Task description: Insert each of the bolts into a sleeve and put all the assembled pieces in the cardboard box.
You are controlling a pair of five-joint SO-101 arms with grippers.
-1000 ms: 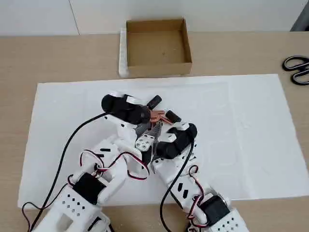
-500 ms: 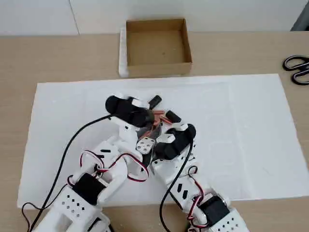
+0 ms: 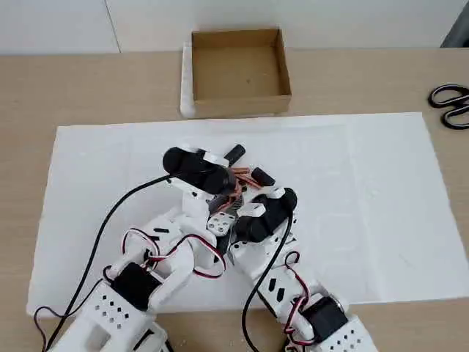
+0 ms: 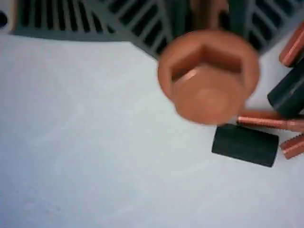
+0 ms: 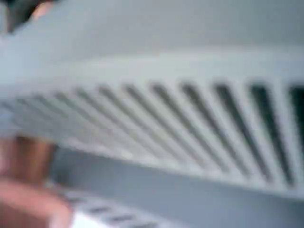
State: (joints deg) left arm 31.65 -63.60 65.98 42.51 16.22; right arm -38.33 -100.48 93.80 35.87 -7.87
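Left tool (image 4: 204, 14): closed on 1 bolt (image 4: 209, 78).
Right tool (image 5: 180, 118): grip cannot be told.
Sleeve (image 4: 244, 145): laid on white sheet (image 4: 95, 142).

My left gripper (image 3: 229, 183) and right gripper (image 3: 244, 199) meet tip to tip on the white paper sheet (image 3: 381, 205), a copper-coloured bolt (image 3: 237, 174) between them, black cylindrical sleeves (image 3: 234, 153) just beside. Beyond the sheet stands the brown cardboard box (image 3: 238, 105); black-handled scissors (image 3: 451, 103) lie on the wooden table (image 3: 88, 88)

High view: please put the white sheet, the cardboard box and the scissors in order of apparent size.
1. white sheet, by far the largest.
2. cardboard box.
3. scissors, smallest, though the picture's edge cuts them off.
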